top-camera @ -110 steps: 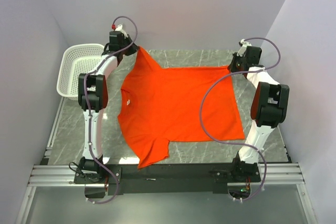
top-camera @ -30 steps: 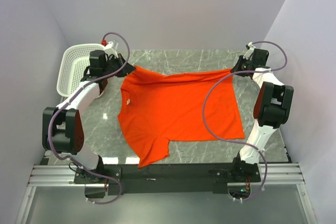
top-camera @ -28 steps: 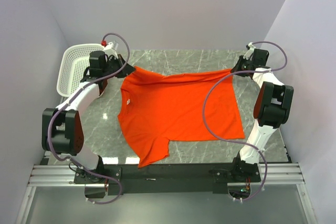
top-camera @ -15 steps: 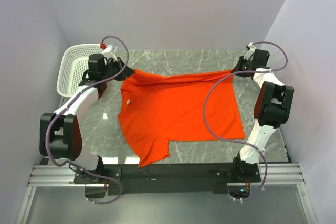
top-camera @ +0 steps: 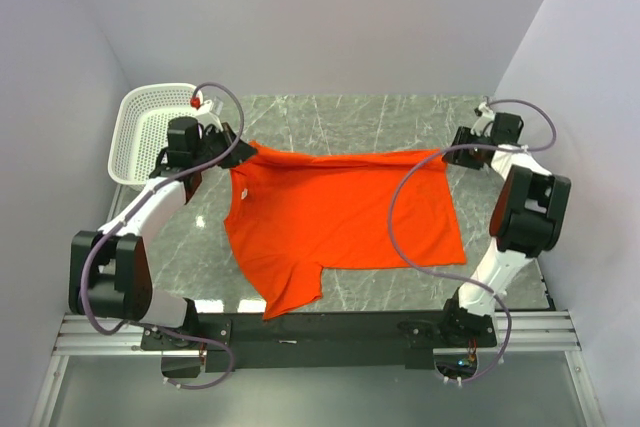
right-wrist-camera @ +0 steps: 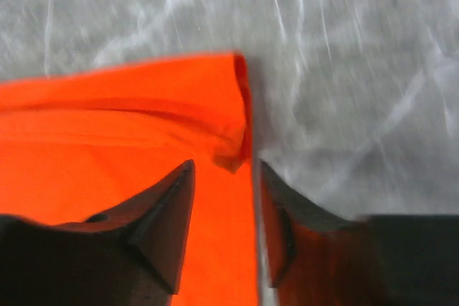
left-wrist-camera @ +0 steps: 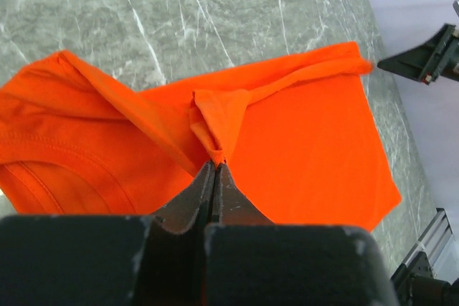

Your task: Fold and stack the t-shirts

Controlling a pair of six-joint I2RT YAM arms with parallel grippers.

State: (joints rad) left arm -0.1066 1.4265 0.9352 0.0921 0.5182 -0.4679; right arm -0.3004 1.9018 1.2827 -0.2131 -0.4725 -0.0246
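Since the earlier frames your two arms have drawn the far edge of the t-shirt (top-camera: 340, 217) toward you. That edge now lies as a rolled band across the cloth instead of stretched out toward the back of the table (top-camera: 400, 112). The right arm is still at the corner it was carrying, with its jaws opening.

The marble table carries the orange-red t-shirt spread over its middle, with the body flat and one sleeve pointing at the near rail. The far strip is doubled over, but it looks bunched rather than crisp. The wrist view shows a twisted ridge running from one corner to the other. The white perforated basket (top-camera: 135, 117) sits at the far left corner, beside your left arm and apart from the shirt.

Your left gripper (left-wrist-camera: 215, 170) is clamped tight, with a small peak of fabric pinched between its closed fingers at the left end of the fold. Your right gripper (right-wrist-camera: 226, 170) stands with its jaws spread and holds nothing. The folded right corner lies on the table just ahead of the gap and looks released.

I'd judge that the first fold is only half set down, because one end is free and the other is still held up. The ridge will likely need to be flattened before the next fold, or the creases will carry through.
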